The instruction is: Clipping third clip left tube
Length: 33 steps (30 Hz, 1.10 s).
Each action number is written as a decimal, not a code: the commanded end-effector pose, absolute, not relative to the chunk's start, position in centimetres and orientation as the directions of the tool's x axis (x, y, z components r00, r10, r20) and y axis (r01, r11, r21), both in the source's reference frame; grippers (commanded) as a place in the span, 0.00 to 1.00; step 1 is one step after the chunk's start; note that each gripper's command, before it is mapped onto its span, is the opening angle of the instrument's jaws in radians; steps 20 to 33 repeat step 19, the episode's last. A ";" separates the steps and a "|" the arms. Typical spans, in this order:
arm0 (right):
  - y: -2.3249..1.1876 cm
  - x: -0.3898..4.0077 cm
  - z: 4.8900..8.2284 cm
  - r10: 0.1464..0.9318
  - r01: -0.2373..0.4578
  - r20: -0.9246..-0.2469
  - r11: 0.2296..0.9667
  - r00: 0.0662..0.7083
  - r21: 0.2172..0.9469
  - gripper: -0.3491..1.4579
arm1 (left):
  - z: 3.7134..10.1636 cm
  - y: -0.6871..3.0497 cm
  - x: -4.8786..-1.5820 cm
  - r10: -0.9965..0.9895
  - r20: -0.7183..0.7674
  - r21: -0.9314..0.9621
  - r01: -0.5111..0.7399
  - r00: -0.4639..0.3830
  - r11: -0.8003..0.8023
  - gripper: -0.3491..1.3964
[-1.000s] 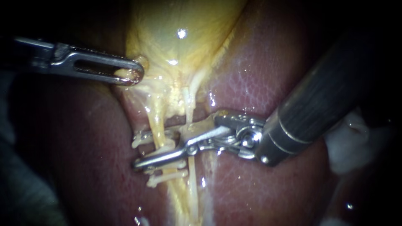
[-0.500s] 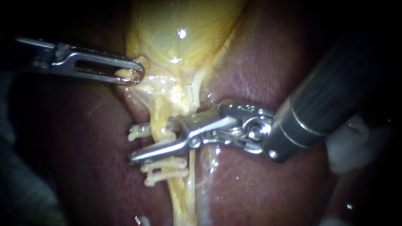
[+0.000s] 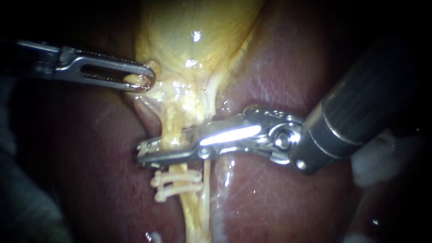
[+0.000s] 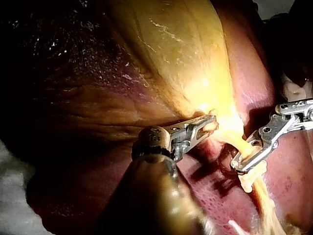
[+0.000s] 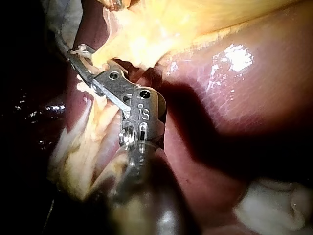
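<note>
Now left tube (image 3: 172, 123) yellow, wet, two white clips (image 3: 180, 177) across.

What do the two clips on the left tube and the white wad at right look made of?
Clips: cream-white, smooth, faintly glossy; likely plastic, not metal. White wad: soft, lumpy, matte; probably gauze or cotton, weave not visible.

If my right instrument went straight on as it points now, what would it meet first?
The left tube, which already crosses its tip; beyond that probably the liver, though depth is unclear.
</note>
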State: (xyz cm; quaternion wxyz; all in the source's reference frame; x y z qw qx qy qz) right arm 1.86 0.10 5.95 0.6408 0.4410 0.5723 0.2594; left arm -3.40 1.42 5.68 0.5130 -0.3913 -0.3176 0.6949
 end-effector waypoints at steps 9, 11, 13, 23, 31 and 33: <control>0.09 1.84 5.94 0.836 0.171 -0.505 0.477 0.217 0.862 0.00 | 5.67 1.42 -3.40 0.961 -0.218 -0.843 -0.464 -0.168 -0.272 0.00; 0.09 1.84 5.95 0.835 0.171 -0.505 0.477 0.217 0.862 0.00 | 5.67 1.42 -3.40 0.961 -0.218 -0.843 -0.464 -0.168 -0.272 0.00; 0.09 1.84 5.95 0.835 0.171 -0.505 0.477 0.217 0.862 0.00 | 5.67 1.42 -3.40 0.961 -0.218 -0.843 -0.464 -0.168 -0.272 0.00; 0.10 1.83 6.01 0.834 0.171 -0.507 0.479 0.217 0.861 0.00 | 5.67 1.42 -3.40 0.961 -0.218 -0.843 -0.464 -0.168 -0.272 0.00; 0.10 1.83 6.01 0.834 0.171 -0.507 0.479 0.217 0.861 0.00 | 5.67 1.42 -3.40 0.961 -0.218 -0.843 -0.464 -0.168 -0.272 0.00; 0.10 1.83 6.01 0.834 0.171 -0.507 0.479 0.217 0.861 0.00 | 5.67 1.42 -3.40 0.961 -0.218 -0.843 -0.464 -0.168 -0.272 0.00</control>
